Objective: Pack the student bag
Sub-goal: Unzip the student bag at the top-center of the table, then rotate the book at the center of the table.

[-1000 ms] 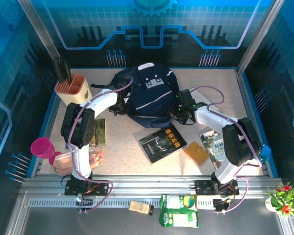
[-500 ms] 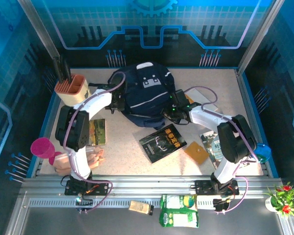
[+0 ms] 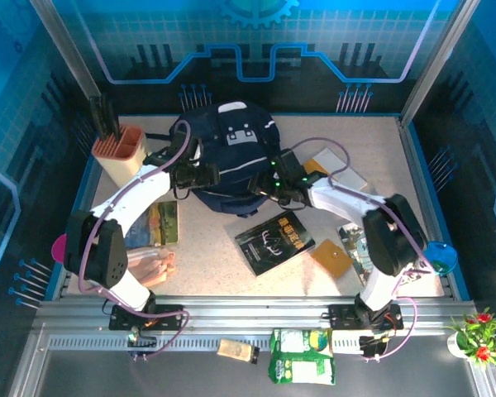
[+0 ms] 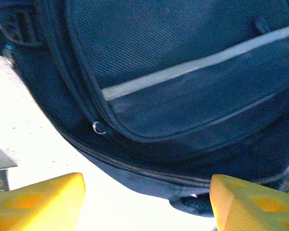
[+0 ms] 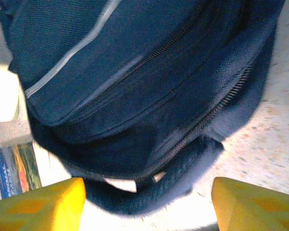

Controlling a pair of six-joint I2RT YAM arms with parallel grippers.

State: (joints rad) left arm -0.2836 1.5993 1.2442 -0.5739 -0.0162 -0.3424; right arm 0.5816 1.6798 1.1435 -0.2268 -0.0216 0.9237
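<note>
left claw [image 4: 147, 207] and right claw [image 5: 147, 207] have just spread wide, freeing the bag [image 3: 231, 157]; you've still the book [image 3: 274, 241] to pack.

**Blue cast above, glare at the wrists**

From overhead you get a sharp, evenly lit picture, tinted blue by the walls around the bag [image 3: 231, 153], with soft shadow under its near edge. In your wrist views, the table [image 4: 33, 149] beside the bag burns out white, the bag's fabric reads dim, and the fingers [image 4: 38, 199] below it are blurred.
</note>
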